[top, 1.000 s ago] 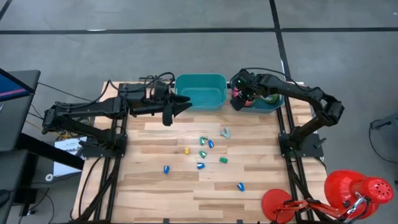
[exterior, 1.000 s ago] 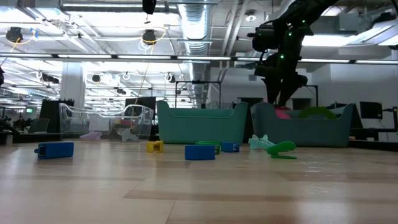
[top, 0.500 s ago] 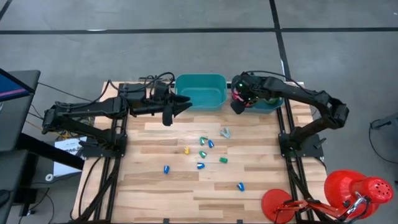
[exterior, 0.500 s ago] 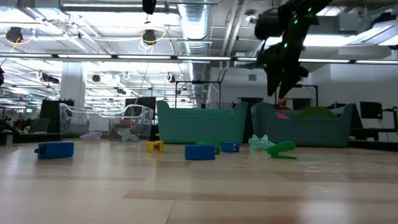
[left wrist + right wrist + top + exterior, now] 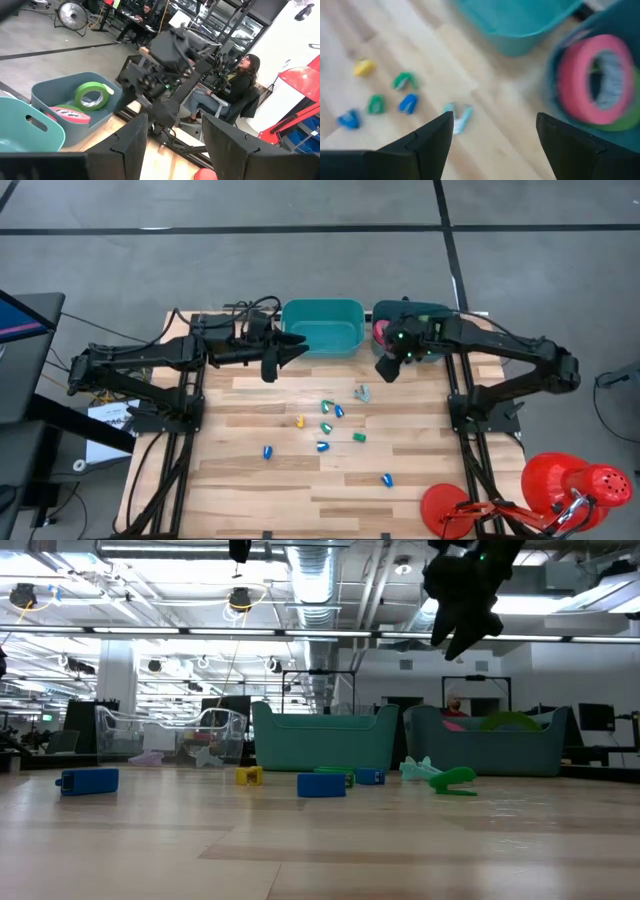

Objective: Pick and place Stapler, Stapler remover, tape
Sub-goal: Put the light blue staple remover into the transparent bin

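A pink-red tape roll (image 5: pixel 592 80) lies flat on a green roll (image 5: pixel 631 120) in the dark teal bin (image 5: pixel 440 345). In the left wrist view a second green roll (image 5: pixel 93 95) leans in that bin beside the pink-red one (image 5: pixel 70 114). A pale teal clawed piece (image 5: pixel 362 393) and small blue, green and yellow pieces (image 5: pixel 323 447) lie on the table's middle. My right gripper (image 5: pixel 495 120) is open and empty, high over the table (image 5: pixel 465 615) by the bin's near left corner (image 5: pixel 385 370). My left gripper (image 5: pixel 175 130), open and empty, waits left of the light teal bin (image 5: pixel 290 350).
The light teal bin (image 5: pixel 322 327) stands at the far edge beside the dark one. Bare wood lies along the near edge and both sides of the scattered pieces. A red lamp (image 5: pixel 575 485) sits off the near right corner. A person (image 5: pixel 235 90) sits beyond the table.
My right gripper has risen out of the dark teal bin and swung toward the near edge, ending high over the table by the bin's near left corner. The pieces and rolls have stayed put.
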Controlling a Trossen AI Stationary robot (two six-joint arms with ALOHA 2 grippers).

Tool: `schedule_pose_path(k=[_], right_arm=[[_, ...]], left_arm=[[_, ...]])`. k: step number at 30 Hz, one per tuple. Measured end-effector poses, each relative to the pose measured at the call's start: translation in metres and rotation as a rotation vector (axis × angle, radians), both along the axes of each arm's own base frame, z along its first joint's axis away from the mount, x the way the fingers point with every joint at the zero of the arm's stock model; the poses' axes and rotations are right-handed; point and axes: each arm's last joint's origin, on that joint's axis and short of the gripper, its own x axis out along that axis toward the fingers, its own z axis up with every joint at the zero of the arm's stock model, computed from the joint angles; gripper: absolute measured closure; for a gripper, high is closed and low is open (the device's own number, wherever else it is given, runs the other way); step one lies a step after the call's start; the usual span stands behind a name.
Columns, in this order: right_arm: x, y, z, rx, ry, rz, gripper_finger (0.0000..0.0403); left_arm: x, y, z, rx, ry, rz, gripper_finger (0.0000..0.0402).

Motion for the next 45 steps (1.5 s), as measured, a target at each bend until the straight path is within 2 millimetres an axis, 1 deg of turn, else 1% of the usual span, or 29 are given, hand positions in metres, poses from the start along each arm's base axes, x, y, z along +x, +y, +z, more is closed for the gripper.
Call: schedule_pose_path(k=[5,10,15,18,23,28,37,45], right_arm=[[0.008,0.017,-0.004,0.028,0.011,0.043,0.0127],[0.021,0.027,-0.016,0.065,0.054,0.047,0.0127],[0.039,0.033,-0.039,0.091,0.14,0.054,0.0127],[0.049,0.035,-0.054,0.115,0.186,0.029,0.0127],[0.062,0.037,-0.076,0.161,0.247,-0.059,0.0127],[0.069,0.036,-0.093,0.184,0.292,-0.124,0.0127],[0.083,0.032,-0.114,0.158,0.294,-0.154,0.0127],[0.09,0.03,-0.134,0.116,0.35,-0.174,0.0127]], left_arm=[[0.0,0.0,0.0,0.0,0.0,0.0,0.0223],[0.0,0.0,0.0,0.0,0.0,0.0,0.0223],[0.0,0.0,0.0,0.0,0.0,-0.001,0.0223],[0.0,0.0,0.0,0.0,0.0,-0.001,0.0223],[0.0,0.0,0.0,0.0,0.0,0.0,0.0223],[0.0,0.0,0.0,0.0,0.0,0.0,0.0223],[0.0,0.0,0.0,0.0,0.0,0.0,0.0223],[0.0,0.0,0.0,0.0,0.0,-0.001,0.0223]])
